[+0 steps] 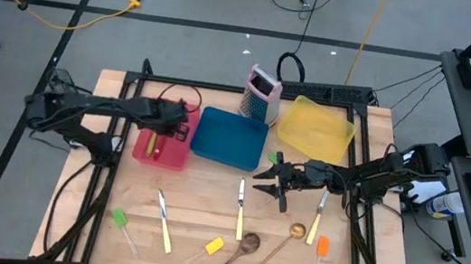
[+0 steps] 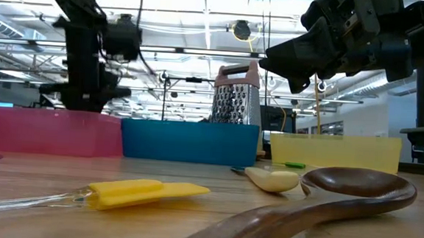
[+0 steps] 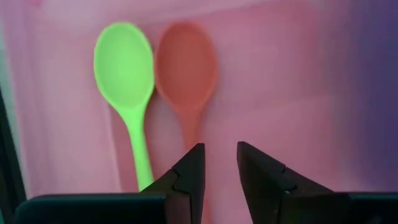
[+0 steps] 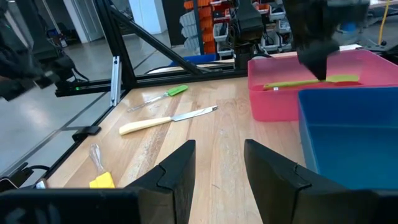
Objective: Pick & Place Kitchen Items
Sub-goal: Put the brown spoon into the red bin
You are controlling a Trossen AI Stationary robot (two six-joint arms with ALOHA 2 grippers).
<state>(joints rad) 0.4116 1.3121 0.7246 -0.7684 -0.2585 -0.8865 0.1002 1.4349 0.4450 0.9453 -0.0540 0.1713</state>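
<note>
Left claw hangs over the red tray at left of centre, jaws a narrow gap, holding nothing; the green spoon and red spoon lie side by side inside. Right claw hovers mid-table, jaws parted, empty. The risk: lifting out crooked, a finger could snag the red handle and drag it.

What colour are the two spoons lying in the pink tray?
One green spoon, one red spoon; clearest in the left wrist view.
</note>
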